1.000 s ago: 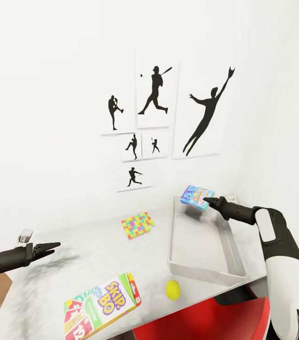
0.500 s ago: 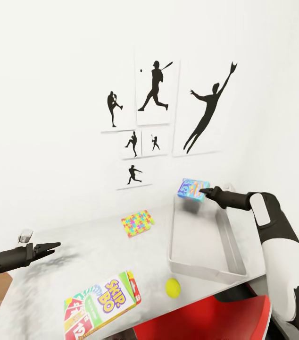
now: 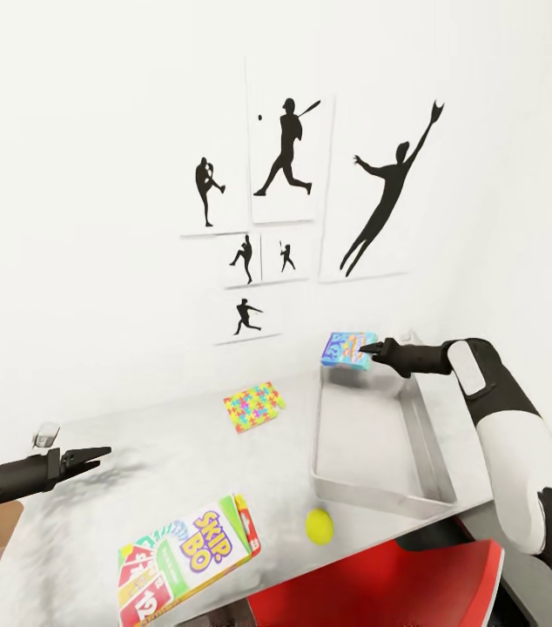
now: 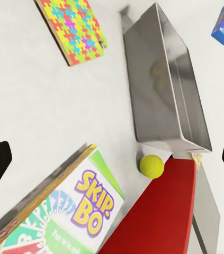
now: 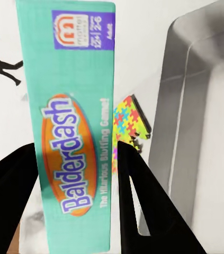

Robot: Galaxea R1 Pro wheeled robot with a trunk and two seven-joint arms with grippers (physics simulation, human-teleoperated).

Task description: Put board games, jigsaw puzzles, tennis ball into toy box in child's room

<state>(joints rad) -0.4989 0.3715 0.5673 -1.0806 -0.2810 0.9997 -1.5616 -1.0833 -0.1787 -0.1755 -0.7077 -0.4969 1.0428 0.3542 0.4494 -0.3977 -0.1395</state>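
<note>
Balderdash box, the blue board game, is pinched in the right gripper, jaws closed on its teal spine per the right wrist view; it hangs in the air over the far end of the toy box, tilted, not touching the rim. Toy box sits at the table's right side, looks empty inside. For the drop I'd bring the box toward the bin's middle, level it flat, lower it below the flared walls, then release; letting go from here risks it catching the far wall and tipping out toward the back edge. Bin is wider than the game, so lengthwise alignment with the long walls should leave room for the others. Jigsaw puzzle lies flat near the table's far edge, just left of the bin; I can make out one stack, can't tell if it's two. Tennis ball is by the near edge, just off the bin's near-left corner. SKIP-BO box lies close to the near edge on the left. Left gripper hovers over the table's left edge, jaws apart, holding nothing.
</note>
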